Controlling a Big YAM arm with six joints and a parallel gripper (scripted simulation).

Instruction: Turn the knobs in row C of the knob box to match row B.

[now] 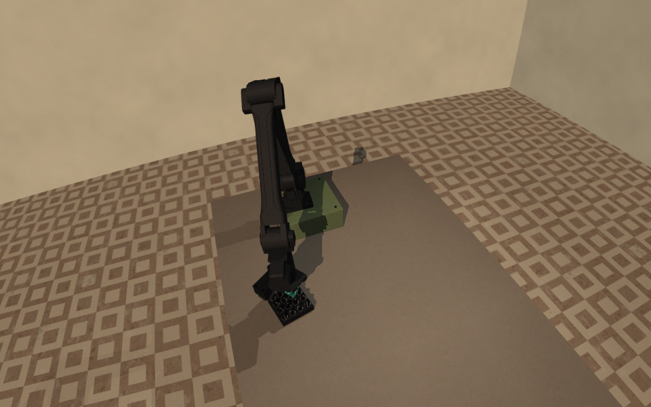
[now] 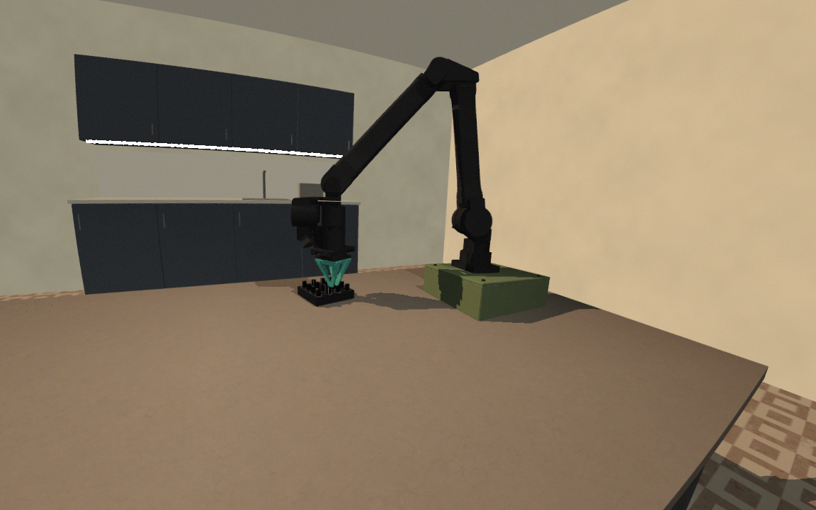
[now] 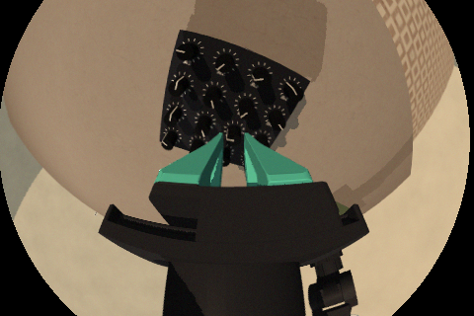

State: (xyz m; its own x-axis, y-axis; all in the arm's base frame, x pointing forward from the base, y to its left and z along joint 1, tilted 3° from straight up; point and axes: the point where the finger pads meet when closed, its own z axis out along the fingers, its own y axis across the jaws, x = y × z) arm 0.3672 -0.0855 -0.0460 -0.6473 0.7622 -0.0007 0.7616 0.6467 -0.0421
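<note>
The black knob box point(image 1: 298, 317) point(image 2: 327, 300) point(image 3: 243, 59) stands on the table. In the wrist view the ring gaps face the bottom, so row A is at the top. B1 point(image 3: 181, 83) and C1 point(image 3: 174, 113) have lines slanting lower left. The lines of B2 point(image 3: 213, 94) and C2 point(image 3: 203, 121) run toward the bottom. B3 point(image 3: 246, 105) points lower left, B4 point(image 3: 276, 118) lower right. My gripper point(image 1: 291, 295) point(image 2: 333, 285) point(image 3: 233, 138) is narrowly open, its green fingertips either side of C3 point(image 3: 233, 131), whose line shows at lower left. C4 and row D are partly hidden; the socket is not visible.
Neighbouring knobs stand close around the fingertips. The green base block point(image 1: 334, 218) point(image 2: 504, 299) carries the arm behind the gripper. The tabletop point(image 1: 393, 303) point(image 2: 271, 393) has an edge near the box's left side in the top view. The arm's shadow falls beside the box.
</note>
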